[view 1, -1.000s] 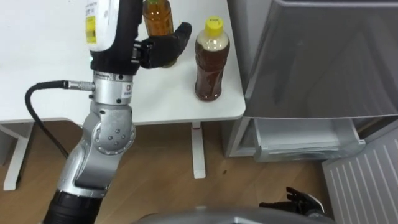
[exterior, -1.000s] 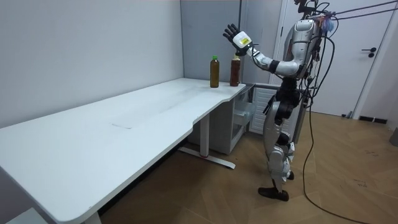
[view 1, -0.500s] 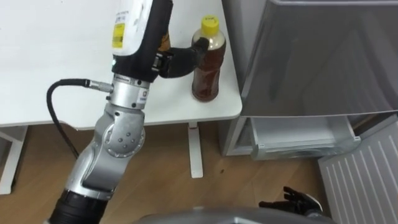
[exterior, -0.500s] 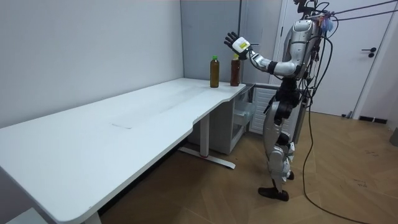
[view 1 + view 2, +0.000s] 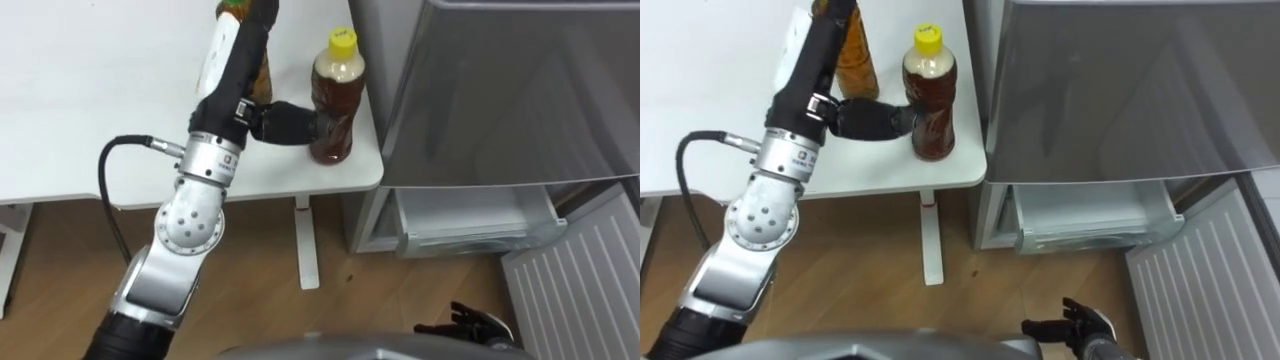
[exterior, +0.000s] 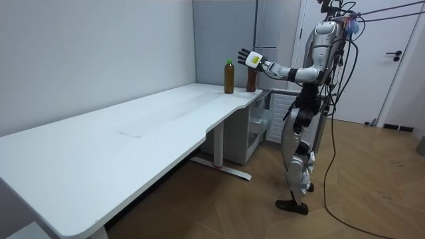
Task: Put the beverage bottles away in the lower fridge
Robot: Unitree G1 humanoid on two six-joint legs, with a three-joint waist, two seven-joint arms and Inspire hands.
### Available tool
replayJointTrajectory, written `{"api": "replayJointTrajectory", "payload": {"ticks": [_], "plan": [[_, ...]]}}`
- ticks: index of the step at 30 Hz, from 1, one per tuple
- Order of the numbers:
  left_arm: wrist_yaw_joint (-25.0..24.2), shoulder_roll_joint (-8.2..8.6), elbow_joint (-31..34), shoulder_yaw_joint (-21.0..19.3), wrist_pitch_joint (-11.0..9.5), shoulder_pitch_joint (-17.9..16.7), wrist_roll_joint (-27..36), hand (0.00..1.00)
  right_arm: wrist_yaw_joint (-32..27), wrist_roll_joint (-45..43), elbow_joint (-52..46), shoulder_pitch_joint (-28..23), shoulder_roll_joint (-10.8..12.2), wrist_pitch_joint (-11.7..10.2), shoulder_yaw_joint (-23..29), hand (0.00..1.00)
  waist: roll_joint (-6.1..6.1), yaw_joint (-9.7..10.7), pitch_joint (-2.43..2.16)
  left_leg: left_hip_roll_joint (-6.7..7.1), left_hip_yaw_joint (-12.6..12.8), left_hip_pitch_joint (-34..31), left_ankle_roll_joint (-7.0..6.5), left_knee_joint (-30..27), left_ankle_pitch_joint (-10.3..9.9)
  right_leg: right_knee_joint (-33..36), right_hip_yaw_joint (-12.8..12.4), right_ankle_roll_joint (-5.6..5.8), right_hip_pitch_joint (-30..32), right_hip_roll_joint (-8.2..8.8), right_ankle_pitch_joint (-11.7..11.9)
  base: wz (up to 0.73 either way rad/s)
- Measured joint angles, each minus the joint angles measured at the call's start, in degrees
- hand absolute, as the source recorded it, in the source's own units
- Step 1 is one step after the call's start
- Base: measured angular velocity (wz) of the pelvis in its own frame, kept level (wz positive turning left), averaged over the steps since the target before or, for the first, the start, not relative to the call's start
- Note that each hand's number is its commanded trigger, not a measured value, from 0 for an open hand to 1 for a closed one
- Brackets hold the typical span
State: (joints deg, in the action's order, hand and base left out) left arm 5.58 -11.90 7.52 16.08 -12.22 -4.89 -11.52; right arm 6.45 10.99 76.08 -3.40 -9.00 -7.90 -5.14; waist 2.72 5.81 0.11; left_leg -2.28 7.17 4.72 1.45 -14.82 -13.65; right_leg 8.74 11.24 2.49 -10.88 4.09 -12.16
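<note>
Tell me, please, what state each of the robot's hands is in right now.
Left hand: open, fingers against the yellow-capped bottle, not closed round it.
Right hand: open, holding nothing.

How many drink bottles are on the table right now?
2. A yellow-capped bottle stands at the corner of the table beside the fridge, with the left robot hand touching it. The second bottle stands to its left, partly covered by the arm.

A white table (image 5: 80,120) lies before me and runs off to my left, its near right corner rounded. Its white leg (image 5: 304,245) stands on the wood floor (image 5: 250,300). A white door (image 6: 398,73) stands at the room view's right.
</note>
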Motion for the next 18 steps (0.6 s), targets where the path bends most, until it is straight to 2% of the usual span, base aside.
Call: {"api": "replayJointTrajectory", "payload": {"ticks": [7, 13, 18], "plan": [[-2.52, -0.01, -2.46, -0.16, 0.83, -0.43, 3.31, 0.0, -0.02, -0.01, 0.02, 0.06, -0.05, 0.39, 0.25, 0.0, -0.42, -0.02, -0.13, -0.02, -0.01, -0.18, -0.01, 0.07, 0.01, -0.01, -0.07, 0.0, 0.0, -0.06, 0.09, 0.0], [-4.76, 0.03, -2.46, -0.27, 0.89, -0.42, 9.65, 0.0, -0.02, 0.05, 0.09, 0.07, -0.46, 0.43, 0.93, 0.0, -1.42, 0.03, -0.13, -0.05, 0.24, 0.07, -0.01, 0.09, 0.01, -0.07, -0.48, 0.0, 0.14, -0.05, 0.09, -0.01], [-5.22, 0.21, -2.6, -0.3, 0.98, -0.42, 11.39, 0.0, -0.06, 0.07, 0.14, 0.05, -0.49, 0.47, 1.47, 0.0, -1.38, 0.04, 0.24, -0.07, 0.38, 0.19, -0.01, 0.08, 0.01, -0.09, -0.69, 0.0, 0.11, -0.06, 0.09, 0.0]]}}
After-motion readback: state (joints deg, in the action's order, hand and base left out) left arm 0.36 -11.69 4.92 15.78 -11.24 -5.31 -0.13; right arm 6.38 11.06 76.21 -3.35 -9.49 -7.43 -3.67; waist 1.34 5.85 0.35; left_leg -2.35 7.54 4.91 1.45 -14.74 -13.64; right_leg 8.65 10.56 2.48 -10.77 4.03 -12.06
